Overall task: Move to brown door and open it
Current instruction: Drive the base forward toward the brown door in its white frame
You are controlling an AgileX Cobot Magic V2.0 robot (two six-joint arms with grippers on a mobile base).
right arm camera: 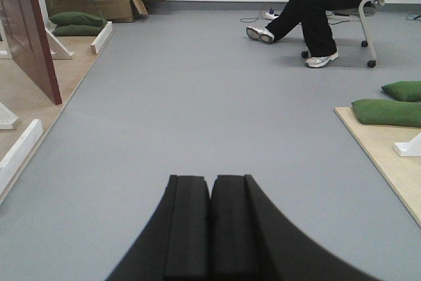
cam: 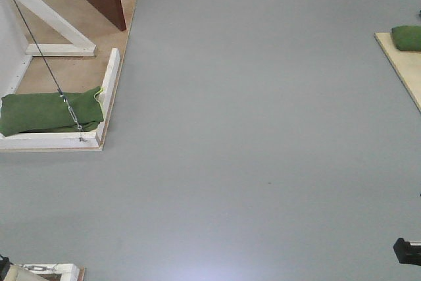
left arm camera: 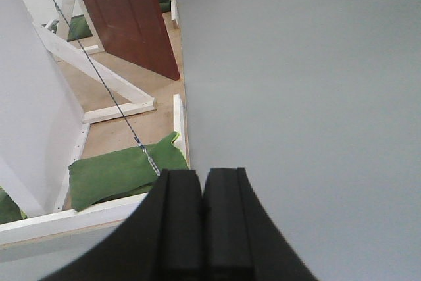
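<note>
Left wrist-mounted view, read with the other two: we are locating the brown door (left arm camera: 128,14) up and to our left, standing on a wooden platform (left arm camera: 118,133) beside a white frame (left arm camera: 105,74), well apart from both hands. Our left hand (left arm camera: 202,222) is showing its black pads pressed together with nothing between them, and our right hand (right arm camera: 210,228) is doing likewise. We are judging that empty, pressed-together hands are suiting the drive, since no handle is within reach yet. A green sandbag (left arm camera: 122,176) is lying against the base rail, apparently weighing the frame down, and a thin cable (left arm camera: 85,57) is running diagonally to that rail as a brace. Both are lying between us and the door, so we are expecting the approach to favour the open grey floor (cam: 263,129) along the platform edge.
</note>
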